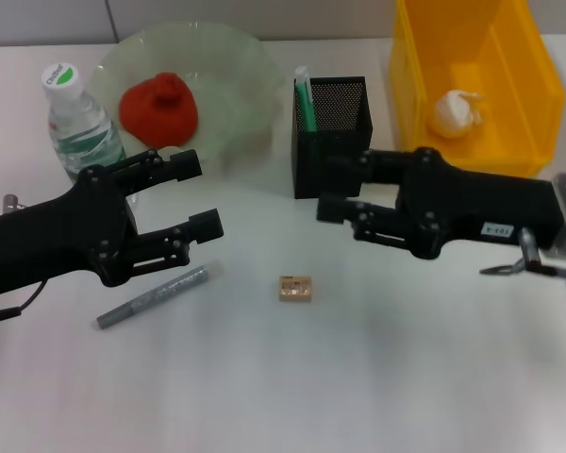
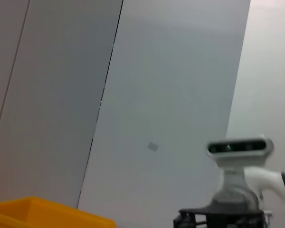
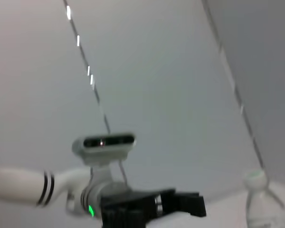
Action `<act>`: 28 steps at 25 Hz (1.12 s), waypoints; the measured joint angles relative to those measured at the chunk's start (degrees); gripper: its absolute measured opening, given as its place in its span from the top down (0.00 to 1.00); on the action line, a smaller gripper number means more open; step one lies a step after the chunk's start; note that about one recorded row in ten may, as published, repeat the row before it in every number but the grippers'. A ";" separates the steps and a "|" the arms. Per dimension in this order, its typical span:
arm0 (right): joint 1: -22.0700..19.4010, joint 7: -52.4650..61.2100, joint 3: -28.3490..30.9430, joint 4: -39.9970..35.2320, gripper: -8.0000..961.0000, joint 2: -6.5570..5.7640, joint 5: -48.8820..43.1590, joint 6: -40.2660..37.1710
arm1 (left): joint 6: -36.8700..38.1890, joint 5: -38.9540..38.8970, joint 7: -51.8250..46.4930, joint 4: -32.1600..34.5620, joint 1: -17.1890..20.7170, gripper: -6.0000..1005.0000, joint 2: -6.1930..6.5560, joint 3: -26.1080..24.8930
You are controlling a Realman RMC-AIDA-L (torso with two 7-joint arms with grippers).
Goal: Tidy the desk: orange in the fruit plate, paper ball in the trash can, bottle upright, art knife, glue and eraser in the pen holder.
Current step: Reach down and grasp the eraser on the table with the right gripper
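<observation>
White counter [image 1: 377,377] carries all items. Bottle [image 1: 78,123] stands upright at far left; orange [image 1: 158,104] sits in the fruit plate [image 1: 236,75]. Left tool [image 1: 200,193] hangs spread wide and empty, directly over the art knife [image 1: 153,295], whose long axis runs diagonally, rising toward the right. Eraser [image 1: 295,289] lies loose at centre, between both arms, below and left of the right tool [image 1: 328,189], which is parted and empty beside the pen holder [image 1: 330,132]. Paper ball [image 1: 456,112] is in the trash can [image 1: 538,104]. Judgement: left arm is nearer the knife.
</observation>
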 joint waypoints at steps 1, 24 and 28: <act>0.02 4.25 0.15 -4.76 0.49 0.00 -2.69 0.66 | 0.00 0.08 0.00 -0.04 -0.07 0.23 0.00 0.01; 31.33 59.59 -16.26 -28.19 0.49 0.84 -62.10 -2.65 | 0.69 0.39 0.00 -0.68 0.68 0.23 -0.36 0.44; 31.40 59.76 -21.53 -25.57 0.49 0.98 -59.06 0.96 | 0.69 0.39 0.00 -0.68 0.69 0.23 -0.36 0.45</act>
